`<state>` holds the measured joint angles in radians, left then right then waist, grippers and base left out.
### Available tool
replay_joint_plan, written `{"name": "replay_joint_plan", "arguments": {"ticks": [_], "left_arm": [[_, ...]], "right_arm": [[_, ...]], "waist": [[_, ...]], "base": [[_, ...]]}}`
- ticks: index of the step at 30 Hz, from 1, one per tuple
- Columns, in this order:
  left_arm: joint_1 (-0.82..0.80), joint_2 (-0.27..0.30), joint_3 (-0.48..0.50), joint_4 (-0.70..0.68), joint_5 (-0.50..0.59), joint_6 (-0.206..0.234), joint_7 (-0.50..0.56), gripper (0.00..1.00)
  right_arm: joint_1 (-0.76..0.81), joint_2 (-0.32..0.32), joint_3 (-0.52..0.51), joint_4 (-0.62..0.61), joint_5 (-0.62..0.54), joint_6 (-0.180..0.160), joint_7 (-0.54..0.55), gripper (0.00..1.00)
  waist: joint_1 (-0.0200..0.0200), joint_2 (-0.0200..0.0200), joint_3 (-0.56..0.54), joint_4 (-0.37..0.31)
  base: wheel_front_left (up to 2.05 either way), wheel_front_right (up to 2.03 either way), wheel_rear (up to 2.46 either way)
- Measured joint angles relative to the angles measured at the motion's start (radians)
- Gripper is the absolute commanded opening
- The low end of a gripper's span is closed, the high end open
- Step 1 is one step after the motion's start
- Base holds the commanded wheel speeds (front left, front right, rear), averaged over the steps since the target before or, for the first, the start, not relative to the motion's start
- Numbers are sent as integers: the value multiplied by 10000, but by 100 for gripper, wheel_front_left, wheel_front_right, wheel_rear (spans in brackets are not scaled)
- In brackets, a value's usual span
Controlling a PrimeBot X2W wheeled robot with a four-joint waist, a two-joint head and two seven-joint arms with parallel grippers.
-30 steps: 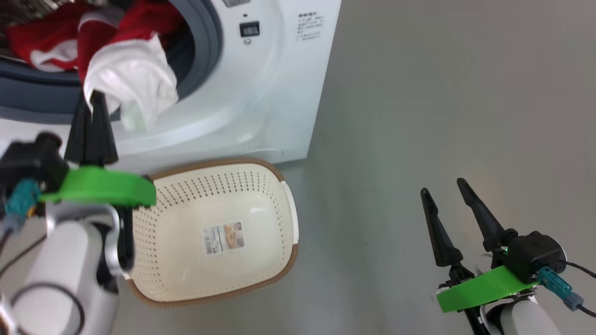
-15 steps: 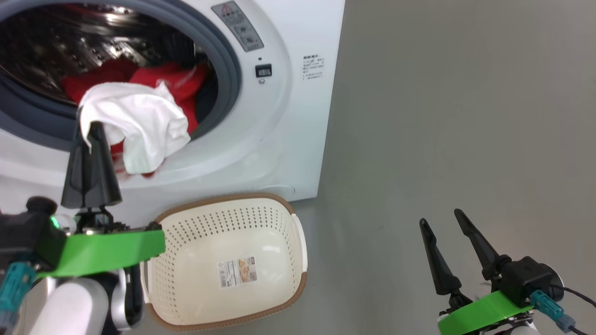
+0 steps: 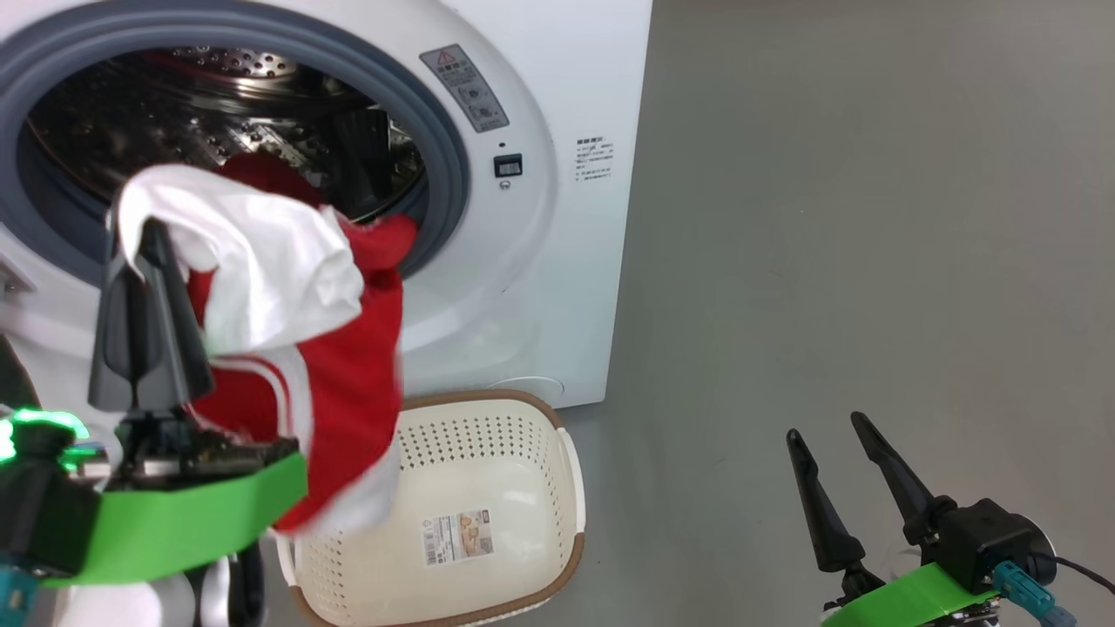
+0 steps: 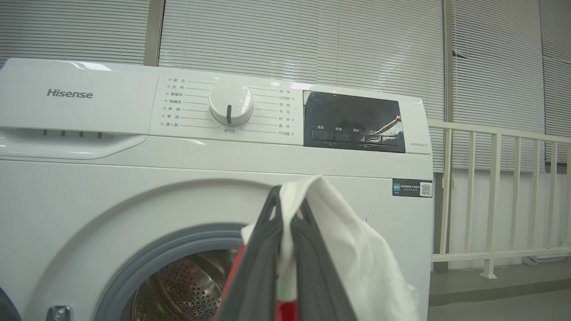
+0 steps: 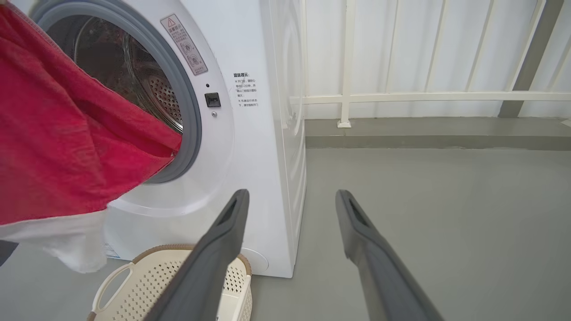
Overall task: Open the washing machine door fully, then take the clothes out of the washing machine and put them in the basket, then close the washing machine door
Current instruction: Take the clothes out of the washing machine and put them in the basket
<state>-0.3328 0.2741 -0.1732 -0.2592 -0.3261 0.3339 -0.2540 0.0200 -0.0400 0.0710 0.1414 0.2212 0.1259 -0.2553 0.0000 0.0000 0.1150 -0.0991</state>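
My left gripper (image 3: 144,239) is shut on the clothes (image 3: 305,348), a red garment with white panels that hangs from the fingers in front of the washing machine (image 3: 557,261) and trails back to the drum's mouth. Its lower hem dangles over the left part of the cream basket (image 3: 523,470) on the floor below. In the left wrist view the white cloth (image 4: 352,254) is pinched between the left gripper (image 4: 290,200) fingers. The red cloth (image 5: 67,147) also shows in the right wrist view above the basket (image 5: 129,285). My right gripper (image 3: 827,431) stands open over bare floor at the right. The washing machine door's edge just shows at the far left.
The grey rubber ring (image 3: 449,165) frames the steel drum (image 3: 218,113). Grey floor (image 3: 871,218) stretches to the right of the machine. A white railing (image 5: 424,96) runs behind it, with slatted blinds (image 4: 312,40) above.
My left gripper has pulled the garment farther out of the drum, so its red body now hangs over the basket. The head camera has tilted up. The right gripper stays open.
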Motion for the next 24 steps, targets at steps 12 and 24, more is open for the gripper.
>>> {"name": "replay_joint_plan", "arguments": {"ticks": [12,24], "left_arm": [[1163,-679,-165,736,-178,-17,-2,0],[1564,-2011,514,3091,-257,-1177,2,0]], "right_arm": [[-21,0,0,-151,0,0,0,100],[-576,-2,-4,-447,75,0,0,100]], "waist": [[0,0,365,8],[0,0,1380,-190]], "base": [[0,0,0],[0,0,0]]}}
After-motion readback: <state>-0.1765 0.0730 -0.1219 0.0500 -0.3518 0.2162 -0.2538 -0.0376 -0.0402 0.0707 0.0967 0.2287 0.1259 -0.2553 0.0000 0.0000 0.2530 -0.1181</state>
